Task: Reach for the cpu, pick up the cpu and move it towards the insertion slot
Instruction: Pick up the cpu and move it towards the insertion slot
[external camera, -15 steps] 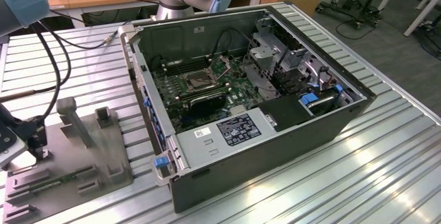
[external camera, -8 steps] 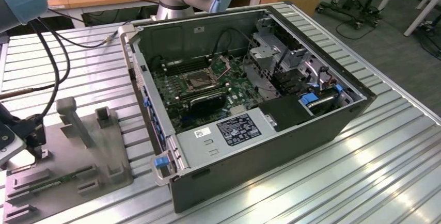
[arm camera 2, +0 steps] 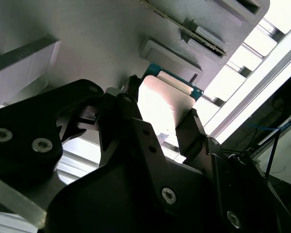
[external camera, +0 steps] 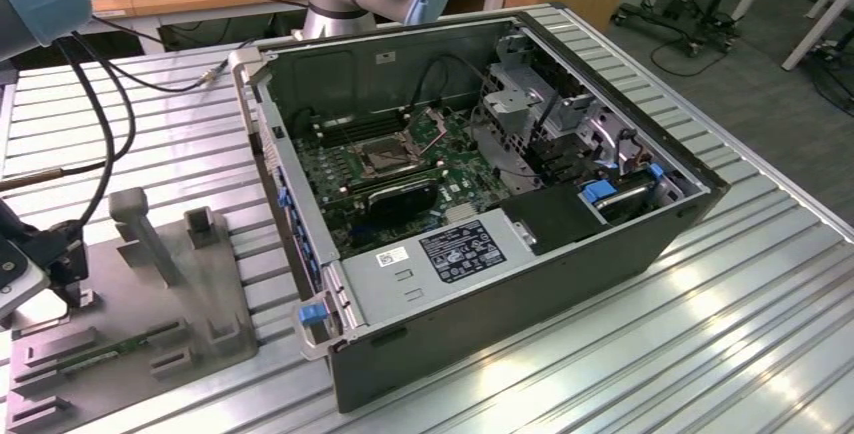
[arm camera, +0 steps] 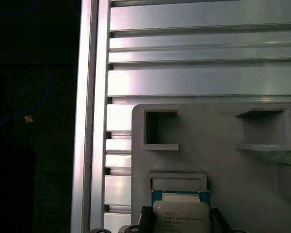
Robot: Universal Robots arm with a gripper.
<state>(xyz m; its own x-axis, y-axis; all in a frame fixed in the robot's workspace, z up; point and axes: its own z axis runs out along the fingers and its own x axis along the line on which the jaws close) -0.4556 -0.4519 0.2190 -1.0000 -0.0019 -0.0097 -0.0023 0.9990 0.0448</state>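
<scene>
The cpu (arm camera 2: 167, 97) is a thin square chip with a pale metal top and a green rim; in the first wrist view the cpu (arm camera: 181, 213) hangs just in front of a shallow recess of the grey tray (arm camera: 223, 155). My gripper (arm camera 2: 161, 110) is shut on it, one black finger (arm camera 2: 131, 97) against each side. In the exterior view my gripper (external camera: 63, 289) is low over the grey tray (external camera: 200, 284) at that view's far left. The insertion slot (external camera: 387, 157), a dark square socket in a silver frame, lies on the green board inside the open computer case, far from the gripper.
The open black computer case (external camera: 534, 274) stands in the middle of the ribbed metal table (external camera: 694, 334). A long green circuit strip (external camera: 114, 354) lies in the tray beside upright grey posts (external camera: 140, 229). Black cables (external camera: 100, 124) hang from the arm at the exterior view's left.
</scene>
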